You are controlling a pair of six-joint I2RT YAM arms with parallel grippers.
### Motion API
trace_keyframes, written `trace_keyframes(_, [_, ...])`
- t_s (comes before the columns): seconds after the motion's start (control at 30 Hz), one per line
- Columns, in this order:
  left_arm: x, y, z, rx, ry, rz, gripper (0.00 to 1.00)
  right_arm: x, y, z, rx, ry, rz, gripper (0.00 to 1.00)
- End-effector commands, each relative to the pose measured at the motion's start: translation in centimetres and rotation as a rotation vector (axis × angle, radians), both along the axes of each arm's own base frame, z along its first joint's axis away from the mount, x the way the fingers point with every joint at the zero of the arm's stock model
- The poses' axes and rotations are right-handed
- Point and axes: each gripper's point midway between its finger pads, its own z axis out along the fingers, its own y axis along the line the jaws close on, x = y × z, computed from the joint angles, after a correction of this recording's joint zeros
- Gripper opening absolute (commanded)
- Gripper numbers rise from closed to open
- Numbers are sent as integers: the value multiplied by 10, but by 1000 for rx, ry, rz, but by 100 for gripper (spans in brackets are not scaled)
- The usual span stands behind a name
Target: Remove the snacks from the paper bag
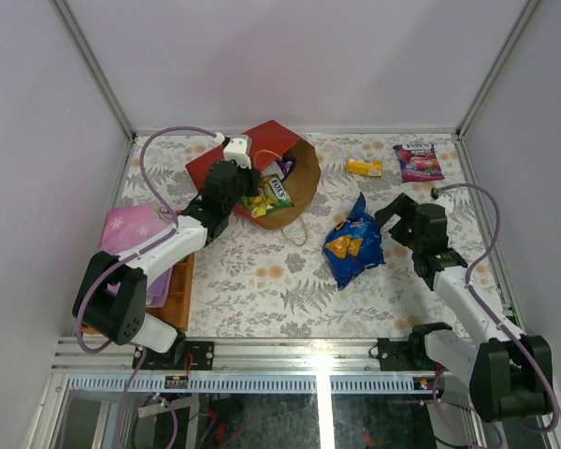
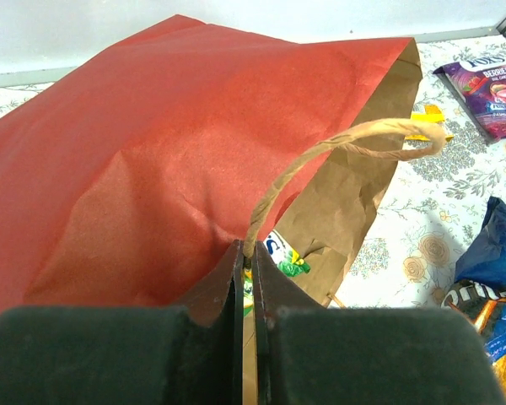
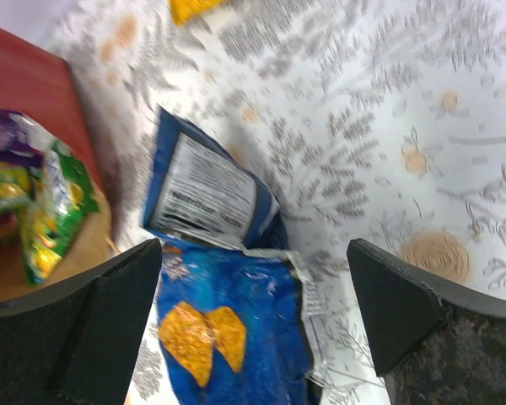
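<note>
The paper bag (image 1: 273, 137) lies on its side toward the far edge of the table (image 1: 262, 285), left of the middle, its mouth turned toward the right edge. The left jaws are clenched on the bag's rim, where the tan cord handle (image 2: 354, 139) runs down between them. This seems meant to pin the bag and hold the mouth open.

Three snacks are out. The blue Doritos bag (image 1: 353, 245) lies right of the table's middle. The orange packet (image 1: 364, 167) and the purple packet (image 1: 418, 161) lie near the far right corner. The right jaws are spread wide with nothing in them. They hang over the Doritos bag in the wrist view and sit just beside its right side from above. By the look of it, that bag is set down and its step is finished.

The task is part done. A green-yellow packet (image 1: 266, 196) sits in the bag's mouth on the kraft lining, and a second purple packet (image 1: 286, 166) shows deeper in.

The next move is probably a reach by the right arm (image 1: 467, 299) out to the orange packet. The jaws would go in low and open and pinch the orange packet by an edge. The glossy film may slip, and the bag could slide if the left grip gives.
</note>
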Motion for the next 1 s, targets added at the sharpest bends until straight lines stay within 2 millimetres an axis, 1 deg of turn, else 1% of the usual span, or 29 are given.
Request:
trace_keyframes(0.0, [11,6,8,14,-27,37,2,22,-12,63,-33,-191,-65,99])
trace_keyframes(0.07, [13,5,6,13,-21,32,2,23,-13,71,-70,-208,-47,99])
trace_keyframes(0.13, [13,2,4,10,-15,21,2,27,-14,71,-97,-207,-31,99])
trace_keyframes(0.2, [14,0,2,9,-8,13,2,35,-4,71,-109,-201,38,99])
trace_keyframes(0.23, [14,0,2,9,-4,12,2,40,5,71,-105,-191,89,99])
trace_keyframes(0.27, [14,-1,2,7,-4,8,2,49,13,77,-103,-195,144,99])
trace_keyframes(0.37, [13,-2,3,5,-3,4,2,74,41,82,-72,-171,295,99])
trace_keyframes(0.47, [13,-1,3,12,-3,8,2,100,53,80,-69,-107,364,96])
trace_keyframes(0.53, [13,2,4,18,-6,16,2,112,60,78,-64,-78,400,93])
trace_keyframes(0.6, [13,4,3,26,-8,26,2,120,65,74,-71,-35,426,89])
trace_keyframes(0.7, [14,6,2,36,-9,36,1,118,68,57,-151,75,454,89])
trace_keyframes(0.77, [14,7,2,39,-10,38,1,112,68,47,-211,131,461,89])
trace_keyframes(0.8, [15,6,1,40,-7,37,1,109,68,35,-230,175,463,89])
trace_keyframes(0.9, [15,6,1,39,-6,35,1,100,68,14,-254,244,476,88])
trace_keyframes(0.97, [15,6,0,42,-3,34,1,95,69,1,-260,291,493,85])
